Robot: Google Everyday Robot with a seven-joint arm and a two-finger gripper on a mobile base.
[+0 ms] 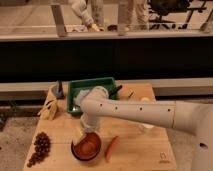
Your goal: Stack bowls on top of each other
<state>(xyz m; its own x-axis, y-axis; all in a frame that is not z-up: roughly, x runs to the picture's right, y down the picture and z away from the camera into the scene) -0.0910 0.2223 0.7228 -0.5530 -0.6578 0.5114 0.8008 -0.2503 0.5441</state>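
An orange-brown bowl [86,147] with a dark rim sits on the wooden table [140,150] near the front, left of centre. It may be more than one bowl nested; I cannot tell. My white arm reaches in from the right, and my gripper [80,136] hangs at the bowl's back left rim, touching or just above it. No separate second bowl shows.
A green rectangular tray [92,85] stands at the back of the table behind the arm. A red chili-like object [111,148] lies right of the bowl. A dark grape cluster [39,148] lies front left. Yellow pieces [50,108] and a dark object [59,90] sit back left.
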